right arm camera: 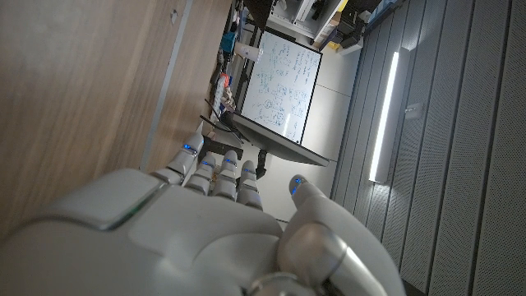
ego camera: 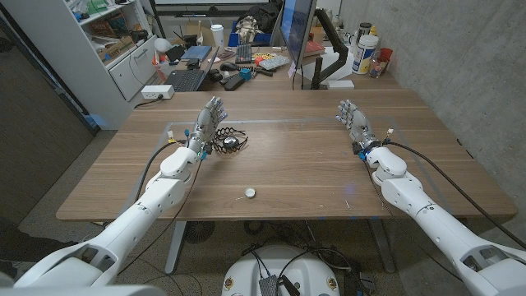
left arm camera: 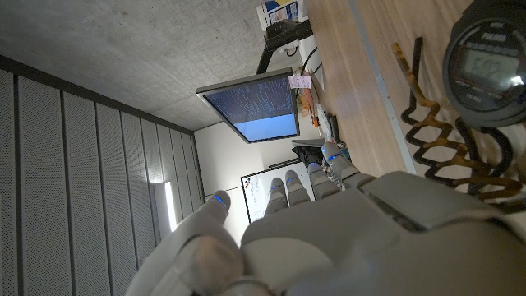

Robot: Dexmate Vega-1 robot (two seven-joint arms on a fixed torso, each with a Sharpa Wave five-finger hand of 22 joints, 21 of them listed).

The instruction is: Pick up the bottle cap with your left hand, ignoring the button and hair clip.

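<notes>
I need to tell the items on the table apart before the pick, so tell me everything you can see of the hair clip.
The hair clip is a dark band of zigzag loops that look brownish and glossy, like plastic, in the left wrist view. It lies on the wooden table, just to the right of the left hand, which stands beside it with fingers spread. A round black item with a grey display sits against the clip; whether it rests on the loops cannot be told.
</notes>
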